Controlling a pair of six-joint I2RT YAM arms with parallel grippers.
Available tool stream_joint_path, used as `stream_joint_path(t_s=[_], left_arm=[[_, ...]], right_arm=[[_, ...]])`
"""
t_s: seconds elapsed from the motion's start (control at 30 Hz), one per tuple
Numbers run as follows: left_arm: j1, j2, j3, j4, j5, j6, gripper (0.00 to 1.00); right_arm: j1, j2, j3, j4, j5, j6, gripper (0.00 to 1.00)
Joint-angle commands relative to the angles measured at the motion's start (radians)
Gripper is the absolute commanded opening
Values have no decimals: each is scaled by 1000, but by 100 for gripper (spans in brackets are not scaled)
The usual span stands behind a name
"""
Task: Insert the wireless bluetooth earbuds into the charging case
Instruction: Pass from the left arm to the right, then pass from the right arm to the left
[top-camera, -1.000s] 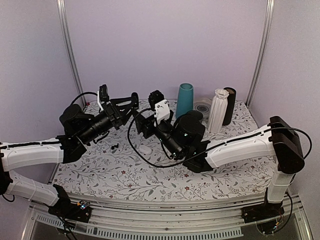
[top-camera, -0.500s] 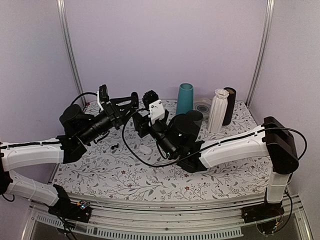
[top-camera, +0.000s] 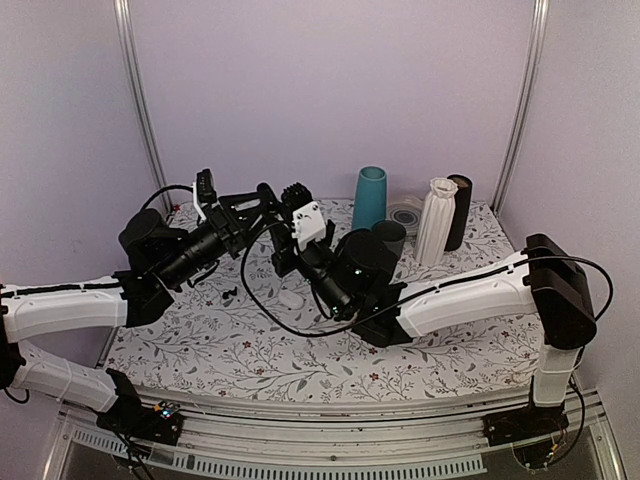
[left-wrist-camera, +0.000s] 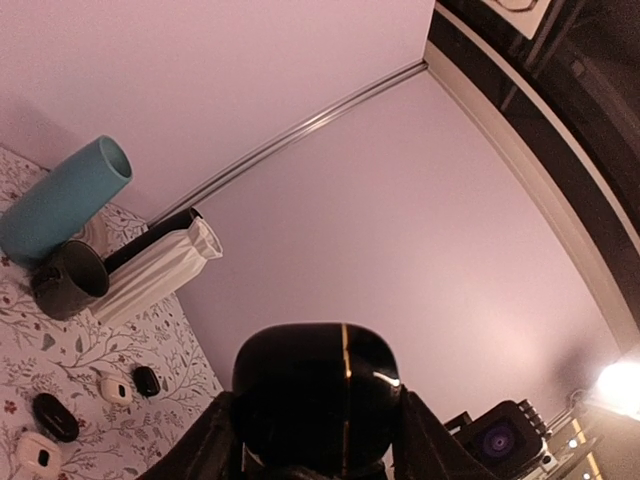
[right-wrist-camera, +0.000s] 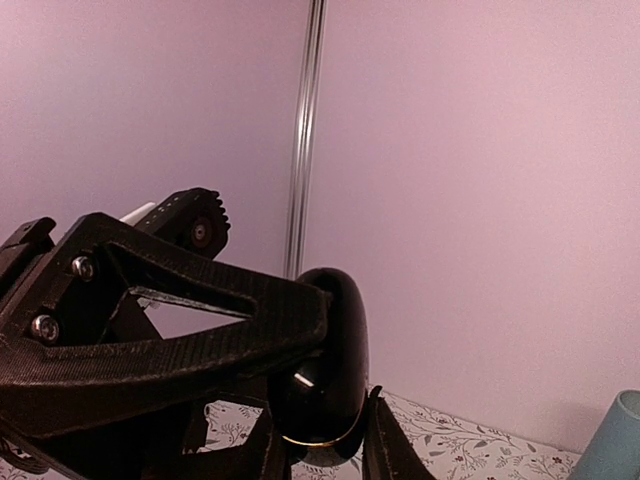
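Observation:
The charging case (left-wrist-camera: 318, 385), glossy black with a thin gold seam, hangs in the air above the table's back left. My left gripper (left-wrist-camera: 318, 425) is opening around it, a finger at each side. In the right wrist view the case (right-wrist-camera: 330, 370) stands on edge, with my right gripper (right-wrist-camera: 325, 445) shut on its lower end. One left finger (right-wrist-camera: 200, 320) crosses it from the left. From above, the left gripper (top-camera: 262, 200) and the right gripper (top-camera: 285, 205) meet tip to tip. Two tiny dark earbuds (top-camera: 230, 291) lie on the floral table (top-camera: 250, 350).
A teal cylinder (top-camera: 369, 200), dark mug (top-camera: 390, 235), white ribbed vase (top-camera: 437, 220) and dark cylinder (top-camera: 460, 210) line the back. A white oval case (top-camera: 290, 298) lies below the grippers. Small black and white pebble-shaped items (left-wrist-camera: 55, 417) sit near the mug (left-wrist-camera: 70, 282).
The right arm has swung left until its gripper reached the left one, and its jaws have closed around the case's end. The left arm has hardly moved.

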Motion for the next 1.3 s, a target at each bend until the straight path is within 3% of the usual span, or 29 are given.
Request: stream_joint_path(t_s=[0.0, 0.07, 0.23, 0.5, 0.8, 1.03, 1.27], left_arm=[[-18, -22, -15, 5, 27, 29, 59], [-17, -40, -10, -40, 12, 49, 75], [-11, -100, 8, -192, -30, 145, 96], [17, -198, 35, -477, -109, 339, 96], [37, -305, 87, -619, -61, 759, 96], [37, -230, 236, -779, 189, 1011, 94], [31, -184, 301, -841, 436, 1104, 95]], right_arm=[[-3, -32, -18, 15, -15, 9, 5], [-2, -57, -39, 12, -37, 11, 4], [-3, -145, -116, -44, -107, 37, 3], [-36, -314, -221, -210, -285, 130, 3], [-121, -497, -282, -446, -726, 228, 2], [-165, -556, -291, -578, -953, 269, 2], [-187, -581, -270, -687, -1034, 317, 2]])
